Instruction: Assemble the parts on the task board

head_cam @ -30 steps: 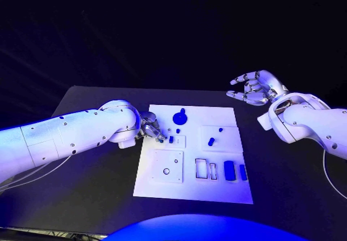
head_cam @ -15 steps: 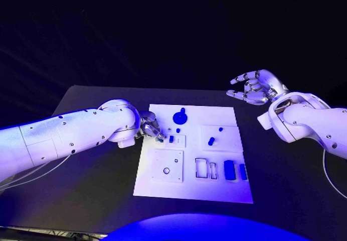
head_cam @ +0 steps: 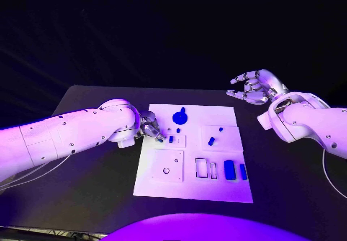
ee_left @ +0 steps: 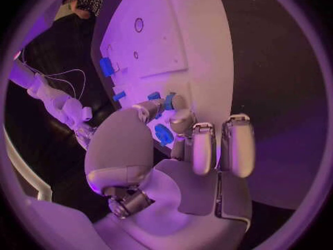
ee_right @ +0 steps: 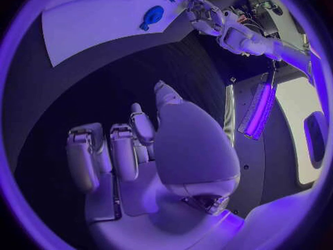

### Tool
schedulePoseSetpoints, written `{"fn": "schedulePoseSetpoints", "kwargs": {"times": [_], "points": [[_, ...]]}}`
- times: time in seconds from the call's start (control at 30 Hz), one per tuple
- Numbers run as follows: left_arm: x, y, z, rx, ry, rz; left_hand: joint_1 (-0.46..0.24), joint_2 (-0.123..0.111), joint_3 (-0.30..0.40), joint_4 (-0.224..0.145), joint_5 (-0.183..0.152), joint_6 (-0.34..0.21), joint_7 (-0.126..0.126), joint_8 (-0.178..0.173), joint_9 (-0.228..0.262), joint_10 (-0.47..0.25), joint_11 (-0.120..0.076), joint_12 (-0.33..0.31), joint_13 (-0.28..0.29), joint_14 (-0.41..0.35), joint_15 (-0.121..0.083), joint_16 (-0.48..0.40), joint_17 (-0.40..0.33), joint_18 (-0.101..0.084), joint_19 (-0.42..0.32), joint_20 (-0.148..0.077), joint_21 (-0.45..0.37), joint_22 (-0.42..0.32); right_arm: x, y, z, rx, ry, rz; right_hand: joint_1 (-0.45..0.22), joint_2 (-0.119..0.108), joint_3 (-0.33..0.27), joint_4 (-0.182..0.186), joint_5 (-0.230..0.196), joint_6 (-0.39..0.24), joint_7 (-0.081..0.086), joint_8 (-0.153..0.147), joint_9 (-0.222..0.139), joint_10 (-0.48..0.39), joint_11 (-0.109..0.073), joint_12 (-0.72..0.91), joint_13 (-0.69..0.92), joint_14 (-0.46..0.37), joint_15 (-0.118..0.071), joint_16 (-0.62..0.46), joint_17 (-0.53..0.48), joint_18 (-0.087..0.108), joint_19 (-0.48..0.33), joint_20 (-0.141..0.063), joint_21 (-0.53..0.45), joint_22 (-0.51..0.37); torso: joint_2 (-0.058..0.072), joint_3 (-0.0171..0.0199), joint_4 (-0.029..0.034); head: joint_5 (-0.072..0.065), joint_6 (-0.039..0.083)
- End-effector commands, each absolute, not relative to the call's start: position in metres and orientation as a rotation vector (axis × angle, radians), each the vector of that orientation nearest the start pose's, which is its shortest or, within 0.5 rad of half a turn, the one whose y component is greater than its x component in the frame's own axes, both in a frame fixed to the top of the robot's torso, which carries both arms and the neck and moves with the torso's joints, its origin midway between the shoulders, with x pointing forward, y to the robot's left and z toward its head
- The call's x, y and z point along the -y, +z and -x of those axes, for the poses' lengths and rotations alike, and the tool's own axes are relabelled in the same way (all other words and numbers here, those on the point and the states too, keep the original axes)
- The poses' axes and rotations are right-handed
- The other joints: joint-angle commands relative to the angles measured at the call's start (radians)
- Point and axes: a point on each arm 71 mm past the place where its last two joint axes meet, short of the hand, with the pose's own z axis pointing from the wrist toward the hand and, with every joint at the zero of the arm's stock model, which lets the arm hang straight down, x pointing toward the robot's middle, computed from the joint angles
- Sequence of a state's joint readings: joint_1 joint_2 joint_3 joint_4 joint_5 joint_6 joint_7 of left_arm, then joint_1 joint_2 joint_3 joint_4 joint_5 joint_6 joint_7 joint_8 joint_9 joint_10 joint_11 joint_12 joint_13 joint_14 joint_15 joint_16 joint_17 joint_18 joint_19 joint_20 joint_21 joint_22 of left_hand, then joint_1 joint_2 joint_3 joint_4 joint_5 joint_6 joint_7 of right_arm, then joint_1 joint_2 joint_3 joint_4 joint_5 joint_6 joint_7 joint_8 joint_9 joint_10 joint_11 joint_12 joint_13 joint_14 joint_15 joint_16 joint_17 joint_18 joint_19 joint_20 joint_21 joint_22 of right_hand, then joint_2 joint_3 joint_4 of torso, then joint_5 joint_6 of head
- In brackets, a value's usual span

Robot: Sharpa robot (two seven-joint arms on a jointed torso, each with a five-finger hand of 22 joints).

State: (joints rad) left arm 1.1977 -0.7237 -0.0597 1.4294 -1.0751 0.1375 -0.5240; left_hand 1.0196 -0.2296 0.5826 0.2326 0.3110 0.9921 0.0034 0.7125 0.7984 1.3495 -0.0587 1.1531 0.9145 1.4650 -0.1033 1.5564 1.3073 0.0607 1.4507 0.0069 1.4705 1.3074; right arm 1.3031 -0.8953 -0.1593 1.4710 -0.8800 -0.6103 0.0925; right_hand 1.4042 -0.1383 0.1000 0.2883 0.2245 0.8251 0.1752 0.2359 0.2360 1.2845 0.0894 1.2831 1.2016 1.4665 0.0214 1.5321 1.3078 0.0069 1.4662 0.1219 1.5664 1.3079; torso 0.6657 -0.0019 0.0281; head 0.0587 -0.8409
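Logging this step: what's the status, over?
Left hand pinches small blue part at white task board left edge. Right hand open, raised off board. Nothing blocking.

Left robot hand [head_cam: 150, 125] pinching; right robot hand [head_cam: 254, 87] empty, spread

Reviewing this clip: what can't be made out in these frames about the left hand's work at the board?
- Head view: the left hand sits at the board's left edge; its fingers cover whatever is under them.
- Left wrist view: fingertips touch a small blue part; whether it is pinched or merely touched, cannot tell.
- Right wrist view: that spot is tiny at the rim.
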Motion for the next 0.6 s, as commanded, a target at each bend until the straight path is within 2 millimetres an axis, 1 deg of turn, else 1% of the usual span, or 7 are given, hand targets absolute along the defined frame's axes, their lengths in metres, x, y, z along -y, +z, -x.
{"fn": "schedulePoseSetpoints", "kwargs": {"times": [0.03,0.37,0.6], "points": [[-0.1816,-0.2417,-0.4846,-2.374,-0.423,0.152,-0.017,-0.002,-0.018,0.013,-0.004,0.007,0.003,-0.003,0.002,0.006,0.000,0.005,0.002,0.099,-0.004,0.004,0.238,-0.015,0.005,-0.002,0.001,0.060,0.2558,-0.1643,-0.5011,-1.457,0.819,-0.359,-0.010,-0.001,0.007,0.000,0.006,0.006,-0.001,0.002,-0.002,0.003,-0.002,0.001,-0.001,0.081,-0.010,-0.003,0.164,-0.007,0.105,-0.007,0.004,0.263,0.000,0.0001,0.0002,-0.001,-0.001],[-0.1807,-0.2420,-0.4852,-2.374,-0.425,0.156,-0.028,0.001,-0.051,0.038,-0.005,0.007,0.004,-0.005,0.004,0.005,0.001,0.004,0.002,0.099,-0.004,0.004,0.237,-0.015,0.005,-0.001,0.001,0.060,0.2560,-0.1642,-0.5009,-1.457,0.820,-0.359,-0.013,-0.001,0.009,0.000,0.006,0.007,-0.002,0.002,-0.002,0.004,-0.002,0.002,0.000,0.081,-0.010,-0.004,0.163,-0.007,0.105,-0.007,0.004,0.263,0.000,0.0003,-0.0007,-0.001,0.000],[-0.1807,-0.2420,-0.4855,-2.372,-0.424,0.157,-0.029,0.001,-0.056,0.041,-0.006,0.007,0.004,-0.005,0.005,0.005,0.001,0.004,0.002,0.099,-0.004,0.004,0.237,-0.015,0.005,-0.001,0.001,0.060,0.2563,-0.1642,-0.5008,-1.456,0.819,-0.359,-0.013,-0.001,0.009,0.000,0.006,0.007,-0.002,0.002,-0.002,0.004,-0.002,0.002,0.000,0.081,-0.010,-0.004,0.163,-0.007,0.105,-0.007,0.004,0.263,0.000,0.0000,-0.0004,-0.002,0.001]]}}
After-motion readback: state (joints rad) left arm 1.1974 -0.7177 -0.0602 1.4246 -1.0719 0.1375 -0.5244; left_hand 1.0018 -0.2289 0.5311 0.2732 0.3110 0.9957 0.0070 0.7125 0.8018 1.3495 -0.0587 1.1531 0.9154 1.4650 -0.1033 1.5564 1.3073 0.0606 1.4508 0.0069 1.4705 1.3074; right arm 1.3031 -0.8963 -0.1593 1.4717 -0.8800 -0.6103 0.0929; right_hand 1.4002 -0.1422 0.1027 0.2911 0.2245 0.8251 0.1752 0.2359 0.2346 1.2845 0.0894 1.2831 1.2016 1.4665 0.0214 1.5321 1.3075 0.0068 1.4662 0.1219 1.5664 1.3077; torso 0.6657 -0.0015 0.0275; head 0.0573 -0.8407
